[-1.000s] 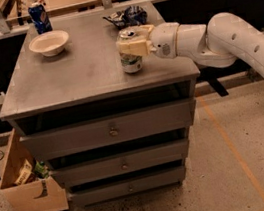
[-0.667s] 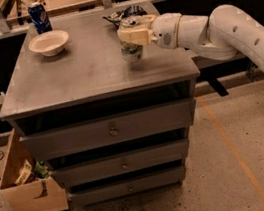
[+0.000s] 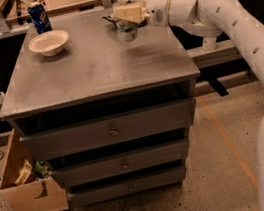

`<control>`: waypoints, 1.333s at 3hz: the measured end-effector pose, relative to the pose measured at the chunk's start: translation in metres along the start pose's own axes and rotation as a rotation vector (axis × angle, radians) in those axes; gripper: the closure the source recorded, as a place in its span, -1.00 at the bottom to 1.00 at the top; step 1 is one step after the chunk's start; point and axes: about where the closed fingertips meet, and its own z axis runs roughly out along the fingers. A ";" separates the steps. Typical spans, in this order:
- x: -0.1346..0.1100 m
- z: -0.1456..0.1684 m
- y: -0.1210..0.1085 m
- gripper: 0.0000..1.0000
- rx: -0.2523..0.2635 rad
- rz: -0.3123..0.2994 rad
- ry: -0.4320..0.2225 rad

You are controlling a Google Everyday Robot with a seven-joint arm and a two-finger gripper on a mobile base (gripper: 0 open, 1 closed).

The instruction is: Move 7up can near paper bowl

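**Top-held can could slip or bump the bowl**

The gripper (image 3: 126, 18) hangs over the far right of the desk (image 3: 96, 73), its fingers clamped on the top of the 7up can (image 3: 127, 31). The paper bowl (image 3: 49, 42) sits well apart to the left, with a dark blue can (image 3: 39, 17) just behind it. Held so high, the can may swing or slip. Set down too close, it could shove the bowl.
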 end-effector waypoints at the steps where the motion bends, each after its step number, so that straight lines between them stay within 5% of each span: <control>1: -0.015 0.033 -0.019 1.00 -0.002 -0.009 0.010; 3: -0.027 0.102 -0.017 1.00 0.007 -0.037 0.067; 4: -0.002 0.140 -0.019 1.00 0.039 -0.009 0.098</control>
